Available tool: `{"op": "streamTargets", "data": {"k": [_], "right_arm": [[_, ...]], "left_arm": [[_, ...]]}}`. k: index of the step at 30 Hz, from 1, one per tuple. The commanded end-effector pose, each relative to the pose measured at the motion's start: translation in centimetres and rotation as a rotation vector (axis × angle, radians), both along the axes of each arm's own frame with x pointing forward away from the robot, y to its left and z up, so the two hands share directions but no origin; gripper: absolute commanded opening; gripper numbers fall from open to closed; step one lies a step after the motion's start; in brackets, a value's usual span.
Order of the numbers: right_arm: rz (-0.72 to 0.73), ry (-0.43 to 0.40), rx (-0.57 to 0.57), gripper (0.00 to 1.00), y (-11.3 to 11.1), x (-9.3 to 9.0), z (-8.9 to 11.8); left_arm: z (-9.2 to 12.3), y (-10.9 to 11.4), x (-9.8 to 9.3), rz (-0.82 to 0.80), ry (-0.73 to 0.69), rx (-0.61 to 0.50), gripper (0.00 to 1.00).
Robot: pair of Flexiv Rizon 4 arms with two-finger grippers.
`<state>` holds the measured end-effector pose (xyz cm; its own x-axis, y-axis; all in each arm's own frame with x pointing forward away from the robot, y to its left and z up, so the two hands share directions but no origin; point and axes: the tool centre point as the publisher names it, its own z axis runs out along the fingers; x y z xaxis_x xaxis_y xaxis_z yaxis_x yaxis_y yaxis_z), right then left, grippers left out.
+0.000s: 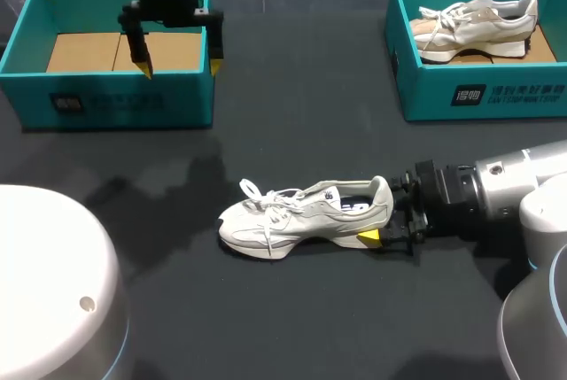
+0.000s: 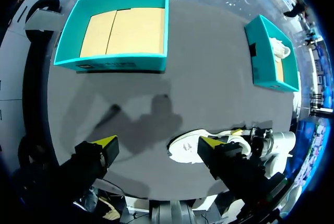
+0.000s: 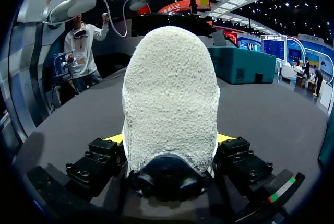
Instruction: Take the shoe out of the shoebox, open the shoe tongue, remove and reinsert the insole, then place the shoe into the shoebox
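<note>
While the right tool (image 1: pixel 383 213) clamps the heel of the white shoe (image 1: pixel 301 216), steadying it upright at the middle of the desk (image 1: pixel 292 327), apparently for work on tongue and insole, the left tool (image 1: pixel 180 67) hangs released, holding nothing, above the desk in front of the empty teal shoebox (image 1: pixel 106 101) beyond.

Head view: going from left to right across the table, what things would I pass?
Empty teal shoebox → loose white shoe → second teal shoebox with another shoe inside.
</note>
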<state>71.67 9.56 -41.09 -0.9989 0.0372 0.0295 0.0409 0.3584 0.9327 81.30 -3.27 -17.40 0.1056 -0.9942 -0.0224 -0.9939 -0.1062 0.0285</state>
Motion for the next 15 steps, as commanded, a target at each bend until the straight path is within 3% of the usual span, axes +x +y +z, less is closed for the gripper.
{"op": "streamTargets", "data": {"k": [1,8,15], "right_arm": [[0.000,0.001,-0.005,0.00,0.0,-0.1,0.1],[0.000,0.001,-0.005,0.00,0.0,-0.1,0.1],[0.000,0.001,-0.005,0.00,0.0,-0.1,0.1]], "left_arm": [[-2.0,-4.4,-2.5,0.019,-0.016,0.064,1.00],[-4.7,-10.9,-6.5,-0.038,-0.020,0.120,1.00],[-6.5,-15.4,-8.1,-0.066,0.040,0.097,1.00]]}}
